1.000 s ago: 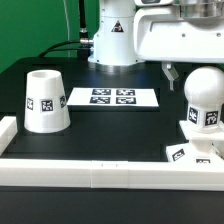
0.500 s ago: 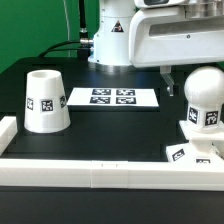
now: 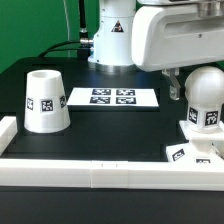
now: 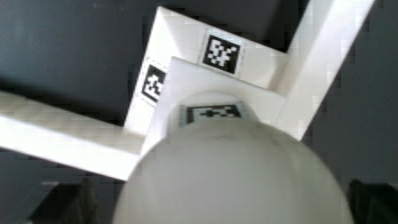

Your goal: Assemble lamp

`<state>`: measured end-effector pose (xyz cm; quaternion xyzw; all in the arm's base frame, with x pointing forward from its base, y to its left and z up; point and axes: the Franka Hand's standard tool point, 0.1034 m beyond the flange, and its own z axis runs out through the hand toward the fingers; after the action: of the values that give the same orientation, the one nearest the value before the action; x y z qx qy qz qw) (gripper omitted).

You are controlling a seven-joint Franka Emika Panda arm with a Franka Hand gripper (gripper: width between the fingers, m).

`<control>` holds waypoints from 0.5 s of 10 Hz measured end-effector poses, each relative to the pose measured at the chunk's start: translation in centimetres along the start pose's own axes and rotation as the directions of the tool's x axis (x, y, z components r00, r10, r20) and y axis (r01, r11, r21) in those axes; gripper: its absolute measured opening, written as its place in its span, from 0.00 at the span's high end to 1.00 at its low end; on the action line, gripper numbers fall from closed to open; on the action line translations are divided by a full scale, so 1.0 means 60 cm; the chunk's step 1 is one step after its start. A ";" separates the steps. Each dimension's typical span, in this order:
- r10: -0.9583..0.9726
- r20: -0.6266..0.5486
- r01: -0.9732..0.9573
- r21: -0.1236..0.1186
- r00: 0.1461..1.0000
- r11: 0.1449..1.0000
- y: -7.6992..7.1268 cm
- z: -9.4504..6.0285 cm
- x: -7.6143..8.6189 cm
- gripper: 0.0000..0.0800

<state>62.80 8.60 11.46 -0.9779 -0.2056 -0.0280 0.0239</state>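
1. Bulb [image 3: 205,95] stands upright on the base [image 3: 196,150], in the desk's [image 3: 110,130] near corner on the exterior view's right, tucked against the white rim [image 3: 90,172].
2. Shade [image 3: 45,100] waits well apart, by the desk's edge on the exterior view's left. The marker board [image 3: 112,97] lies between them, nearer the far edge.
3. Arm [image 3: 165,40] hangs over the bulb, and one finger [image 3: 174,84] shows just beside its round head. The jaws are apart, not clamped on it. In the wrist view the head [image 4: 222,170] fills the middle.
4. Seating the bulb in the base looks like the step in hand. I would keep the wrist square over the bulb's axis, grip the head evenly and turn without any sideways push.
5. Smooth round plastic may slip, so the rim should brace the base.
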 end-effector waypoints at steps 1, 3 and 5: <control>-0.100 0.004 0.100 -0.011 0.995 0.995 0.000 -0.001 0.001 0.13; -0.192 0.006 0.192 -0.012 0.981 0.981 0.003 0.000 -0.001 0.13; -0.297 0.011 0.298 -0.015 0.955 0.955 0.005 0.000 -0.001 0.13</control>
<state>62.84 8.28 11.44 -0.9361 -0.3503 -0.0289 0.0103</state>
